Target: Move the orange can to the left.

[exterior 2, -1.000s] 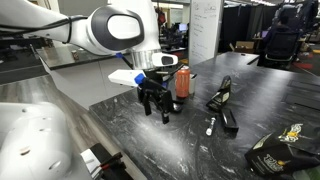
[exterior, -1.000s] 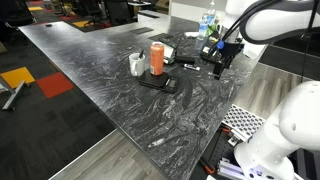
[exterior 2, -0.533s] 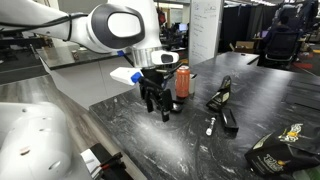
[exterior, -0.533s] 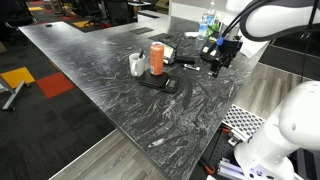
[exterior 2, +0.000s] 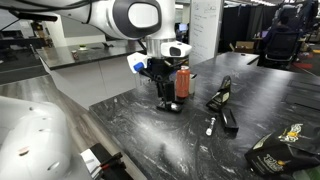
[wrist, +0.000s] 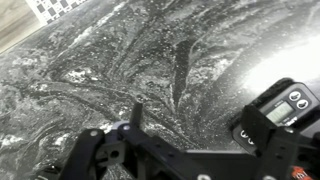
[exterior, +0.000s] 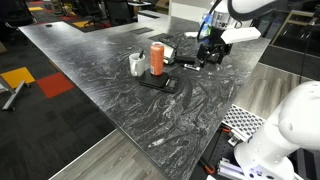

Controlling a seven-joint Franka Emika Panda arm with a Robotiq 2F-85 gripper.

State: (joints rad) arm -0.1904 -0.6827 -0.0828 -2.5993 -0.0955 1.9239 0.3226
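The orange can (exterior: pixel 157 57) stands upright off to the side of the pincer (exterior: pixel 207 60), clearly apart from it. The wrist view catches just a bit of it at the bottom right edge, plus marbled table (wrist: pixel 120 60) and a black gadget past the fingers (wrist: pixel 135 114). The pincer looks spread open with nothing in it, well above the tabletop. Biggest worry imo: the can's tall and skinny, so if the pincer comes in sideways and a finger clips it high up before the jaws straddle it, over it goes. The white-grey mug (exterior: pixel 137 64) sits just on the far side of the can from the pincer, close enough that a shove or overshoot bumps it too, and it may be in the can's path. The dark flat pad (exterior: pixel 158 82) at the can's base could snag it if it's dragged rather than lifted. That pad is the black gadget with a little display (wrist: pixel 283 108), easy to knock on the way over.
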